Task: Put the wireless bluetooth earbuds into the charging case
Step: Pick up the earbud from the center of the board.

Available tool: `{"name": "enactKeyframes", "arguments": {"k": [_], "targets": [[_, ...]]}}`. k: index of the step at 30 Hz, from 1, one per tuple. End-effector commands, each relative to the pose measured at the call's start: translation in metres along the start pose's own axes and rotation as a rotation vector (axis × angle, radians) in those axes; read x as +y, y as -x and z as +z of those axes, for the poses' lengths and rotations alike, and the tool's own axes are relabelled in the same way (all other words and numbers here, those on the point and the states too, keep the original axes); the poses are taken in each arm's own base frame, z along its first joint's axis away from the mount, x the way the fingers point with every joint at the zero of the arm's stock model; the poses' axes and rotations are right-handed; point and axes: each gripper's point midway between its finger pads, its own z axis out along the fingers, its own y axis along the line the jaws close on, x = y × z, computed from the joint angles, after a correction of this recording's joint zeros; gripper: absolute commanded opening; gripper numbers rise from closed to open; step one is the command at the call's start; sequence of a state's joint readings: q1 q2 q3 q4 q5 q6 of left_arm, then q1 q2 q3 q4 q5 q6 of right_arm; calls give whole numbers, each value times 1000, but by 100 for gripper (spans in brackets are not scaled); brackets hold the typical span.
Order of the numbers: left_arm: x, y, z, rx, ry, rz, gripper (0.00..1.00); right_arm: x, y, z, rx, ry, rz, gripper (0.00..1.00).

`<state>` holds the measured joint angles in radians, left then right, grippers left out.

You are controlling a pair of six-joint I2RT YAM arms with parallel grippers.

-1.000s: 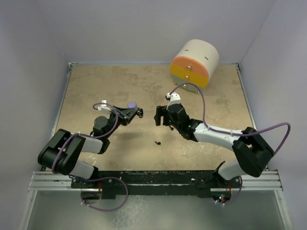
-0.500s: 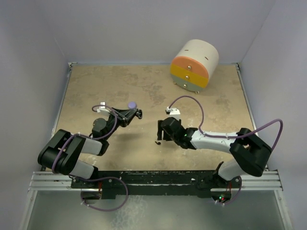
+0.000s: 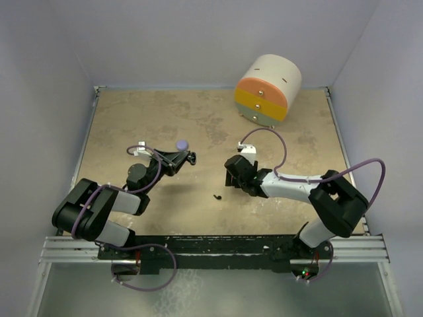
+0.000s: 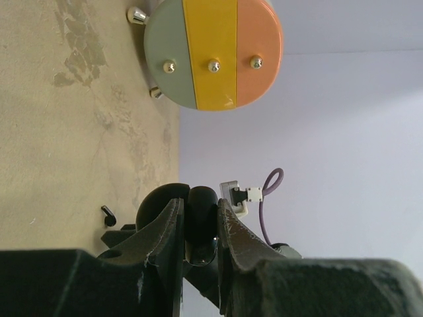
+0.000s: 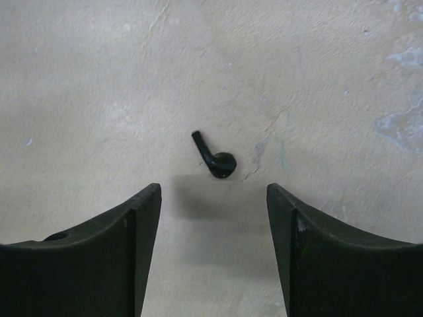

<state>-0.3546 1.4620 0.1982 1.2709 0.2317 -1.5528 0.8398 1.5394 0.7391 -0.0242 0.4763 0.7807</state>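
A small black stemmed earbud (image 5: 215, 158) lies on the tan table, seen from above (image 3: 217, 196) and in the left wrist view (image 4: 108, 214), and a second lies hidden from above under my right gripper. My right gripper (image 5: 213, 198) hovers low just short of it, open, with nothing between its fingers; from above it covers this earbud and sits right of the first (image 3: 229, 181). My left gripper (image 4: 200, 214) is shut on a black rounded charging case (image 4: 201, 221), held above the table at centre left (image 3: 190, 157).
A round cream drawer unit (image 3: 267, 88) with orange, yellow and grey fronts stands at the back right. A small lavender piece (image 3: 182, 144) lies just behind the left gripper. Grey walls enclose the table on three sides.
The right arm came down and toward the near edge, close to a black earbud, and its jaws narrowed a little. The left arm and the case stayed put.
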Motion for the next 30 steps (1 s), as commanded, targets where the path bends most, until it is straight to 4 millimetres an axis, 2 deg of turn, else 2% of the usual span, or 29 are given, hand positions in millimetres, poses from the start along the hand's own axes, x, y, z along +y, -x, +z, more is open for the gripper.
{"name": "enactKeyframes", "arguments": {"k": [1, 5, 19, 30], "targets": [[-26, 0, -2, 3, -100, 22, 0, -3, 21, 3, -43, -31, -6, 65], [-26, 0, -2, 8, -104, 18, 0, -5, 20, 8, -36, -46, -30, 57], [-26, -1, -1, 13, -118, 4, 0, -6, 16, 20, -20, -56, -76, 46], [-28, -1, -2, 11, -120, 6, 0, -7, 17, 23, -13, -51, -81, 42]]}}
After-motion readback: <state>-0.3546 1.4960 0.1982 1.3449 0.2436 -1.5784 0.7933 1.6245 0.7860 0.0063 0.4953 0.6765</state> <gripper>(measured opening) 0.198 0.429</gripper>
